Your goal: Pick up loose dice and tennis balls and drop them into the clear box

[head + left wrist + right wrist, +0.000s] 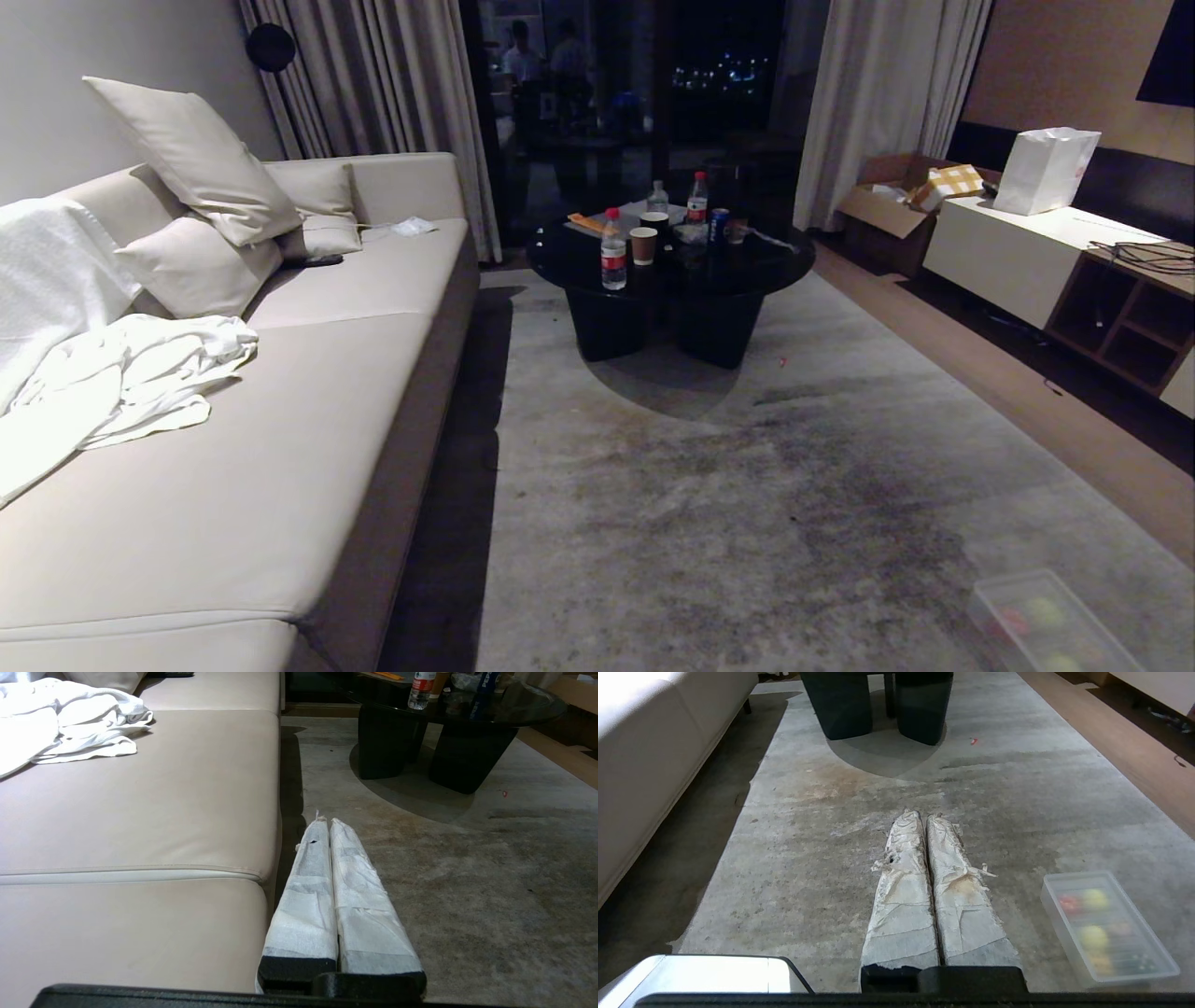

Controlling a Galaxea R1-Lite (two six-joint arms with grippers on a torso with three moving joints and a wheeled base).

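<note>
Head view looks across a living room: a long beige leather sofa (308, 392) along the left with crumpled white cloth (121, 383) on its seat, a grey mottled carpet (728, 504) in the middle, and a round black coffee table (667, 280) carrying bottles and cups farther back. Down in the near right corner of the carpet sits the clear box (1046, 621), a small translucent rectangular plastic bin; blurred red and yellow-green shapes show through it, but which are dice and which are tennis balls cannot be told. Neither arm appears in this view. From the right wrist, the right gripper (924, 819), its fingers wrapped in worn white tape, hangs above bare carpet with its jaws clenched together on nothing, the box (1106, 928) near it off to one side. From the left wrist, the left gripper (325, 823), likewise taped white, has its jaws pressed together and empty, above the carpet just beside the sofa's (140, 812) front edge.
</note>
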